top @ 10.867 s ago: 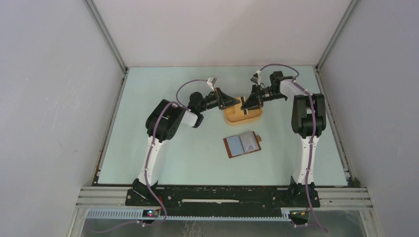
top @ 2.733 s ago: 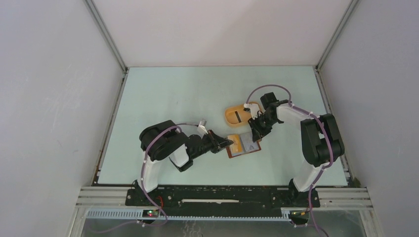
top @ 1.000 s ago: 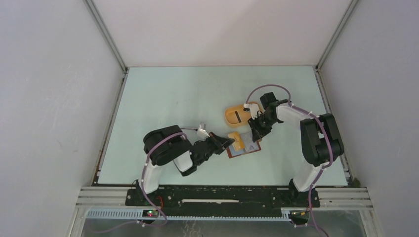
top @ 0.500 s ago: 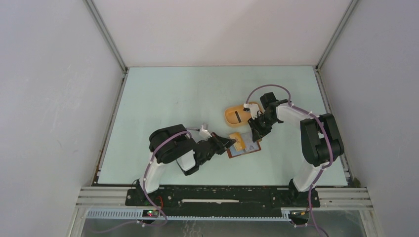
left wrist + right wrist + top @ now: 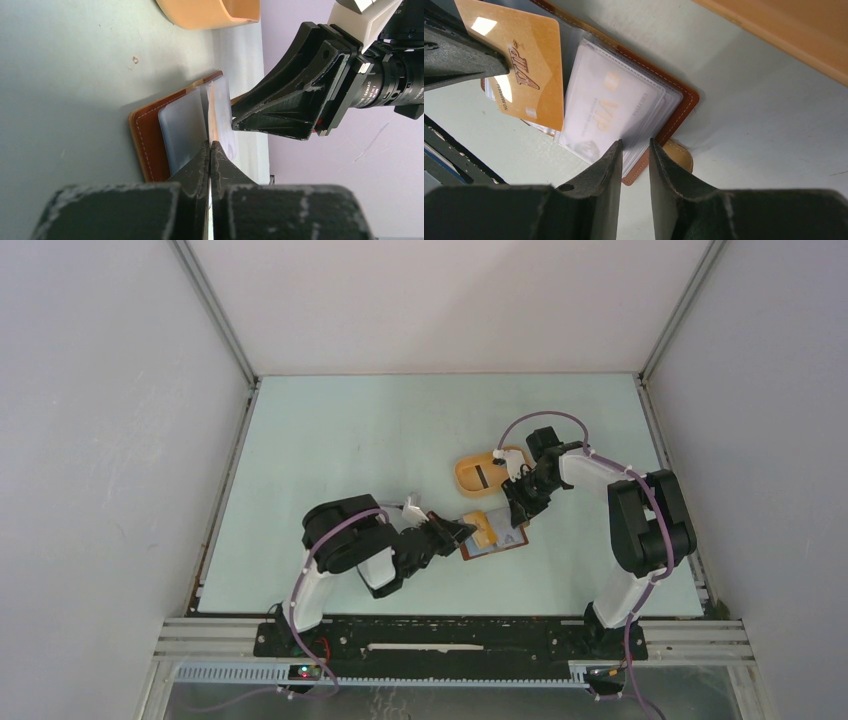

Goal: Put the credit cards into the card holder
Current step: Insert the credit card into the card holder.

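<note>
**Card position.** The left hand point(image 5: 210, 145) is closed flat on a gold credit card point(image 5: 519, 65). The card lies nearly flat and projects past the fingertips. It hangs over the left page of the card holder point(image 5: 495, 540), which lies open on the desk point(image 5: 330, 450) with its clear sleeves upward. A pale card point(image 5: 609, 107) already sits inside one sleeve.

**Second hand.** The right hand point(image 5: 634, 145) is at the holder's right edge. Its fingers stand slightly apart and straddle the corner of the sleeve stack. No grip on a sleeve can be confirmed.

**Governing relation.** The sleeves lie directly ahead of and below the card's free edge. As judged from the left wrist view, the card's plane runs nearly parallel to the holder's spine. The left hand is the nearer one and carries the insertion.

**Other items.** An orange tray point(image 5: 480, 472) lies just beyond the holder.
</note>
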